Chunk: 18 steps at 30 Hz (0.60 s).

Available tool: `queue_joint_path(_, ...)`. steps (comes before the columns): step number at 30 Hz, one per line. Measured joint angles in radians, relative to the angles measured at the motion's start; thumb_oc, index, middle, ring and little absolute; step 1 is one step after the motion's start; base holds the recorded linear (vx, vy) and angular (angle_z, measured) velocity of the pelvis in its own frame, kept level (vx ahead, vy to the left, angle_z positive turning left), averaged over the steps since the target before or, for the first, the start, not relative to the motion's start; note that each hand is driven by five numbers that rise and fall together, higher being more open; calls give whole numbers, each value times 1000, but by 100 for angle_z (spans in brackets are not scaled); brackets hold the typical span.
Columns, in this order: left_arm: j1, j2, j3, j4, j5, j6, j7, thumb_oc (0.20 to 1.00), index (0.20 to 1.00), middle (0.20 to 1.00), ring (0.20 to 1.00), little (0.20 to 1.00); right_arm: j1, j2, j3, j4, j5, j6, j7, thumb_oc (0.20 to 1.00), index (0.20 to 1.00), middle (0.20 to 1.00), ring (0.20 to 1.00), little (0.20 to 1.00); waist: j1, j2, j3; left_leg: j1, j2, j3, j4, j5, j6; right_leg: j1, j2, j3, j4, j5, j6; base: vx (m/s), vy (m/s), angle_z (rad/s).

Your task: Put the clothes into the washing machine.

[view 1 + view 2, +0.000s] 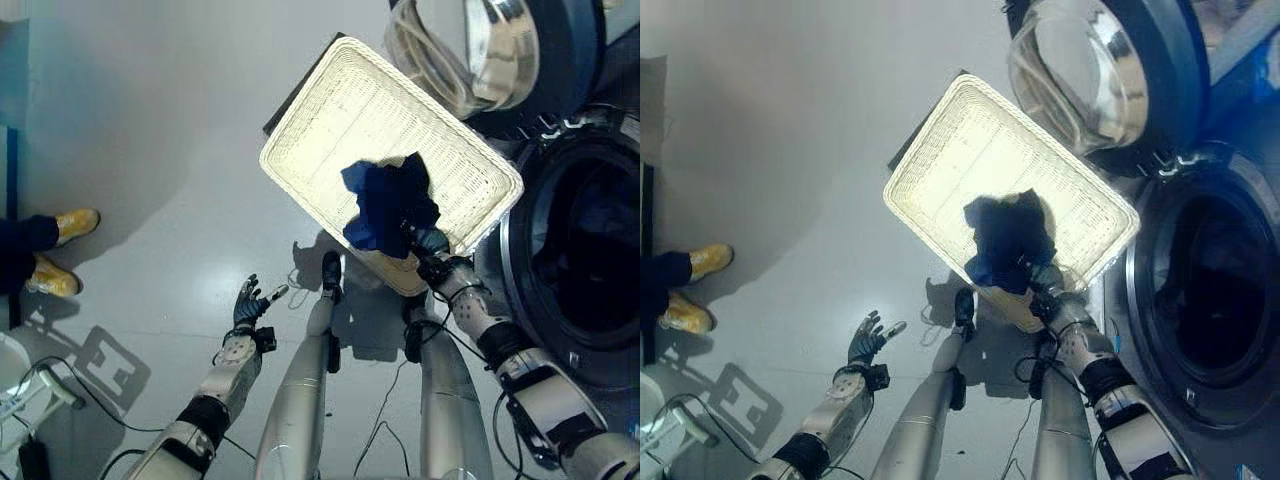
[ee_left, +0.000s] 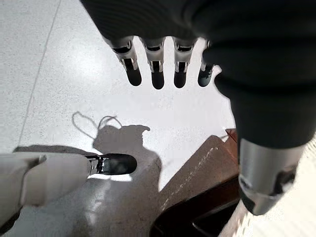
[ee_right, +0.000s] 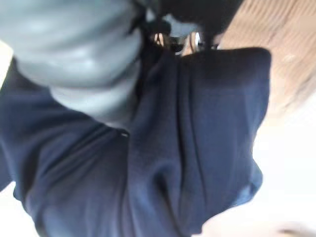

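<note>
**Dark blue cloth held over the white basket**

The right hand [image 1: 432, 243] has its fingers closed on a dark blue cloth [image 1: 388, 203]. The cloth is bunched up in a lump, so you cannot really tell which way it points. It sits over the near corner of the white woven basket [image 1: 330, 110], and it looks lifted a bit, but that is hard to be sure of. The basket is long, and its long side runs slantwise from the robot's left toward the washing machine [image 1: 585, 250]. The machine's round hole is dark inside. Its glass door [image 1: 480, 50] is swung open beyond the basket and is cut off at the edge.

The right wrist view shows the blue folds [image 3: 197, 148] very close up, with the fingers tucked away in the cloth.

The left hand [image 1: 247, 301] hangs over the grey floor [image 1: 150, 150], fingers [image 2: 158, 74] straight and spread, touching nothing.

A person's yellow shoes [image 1: 60, 250] stand far off to the left.
</note>
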<state>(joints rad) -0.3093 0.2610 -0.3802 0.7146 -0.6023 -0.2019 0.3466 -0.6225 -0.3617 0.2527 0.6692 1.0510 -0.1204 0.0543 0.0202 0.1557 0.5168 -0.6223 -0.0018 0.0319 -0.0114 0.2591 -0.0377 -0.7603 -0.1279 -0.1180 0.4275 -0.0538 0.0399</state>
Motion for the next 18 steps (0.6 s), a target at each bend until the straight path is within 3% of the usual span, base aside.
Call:
queue_joint_path(3,4,-2,5,13,0,-24,6,1000,1000,1000,1000,1000,1,9,-58,0,124,-49,2,200,200,200,200,200,-28,0,0,0,8,22,1,-7,9,2,14,22,-31,23,3,-23,22,-23)
queue_joint_path(8,3,-5,11,16,0,-39,7,1000,1000,1000,1000,1000,21,-10,-67,-4,180,-70,8,200,200,200,200,200,-35,0,0,8,12,58,-2,-13,13,9,27,59,-77,56,10,-12,31,-26)
queue_joint_path(14,3,-3,12,17,0,-41,9,1000,1000,1000,1000,1000,71,-7,-39,-6,150,-28,27,200,200,200,200,200,-39,0,1,50,11,82,-11,-19,17,42,31,81,-100,64,14,0,19,-12)
queue_joint_path(18,4,-3,13,18,0,-43,9,1000,1000,1000,1000,1000,111,-2,48,-30,41,39,39,200,200,200,200,200,-41,0,1,57,10,102,-9,-29,19,39,32,99,-101,65,18,9,18,-8)
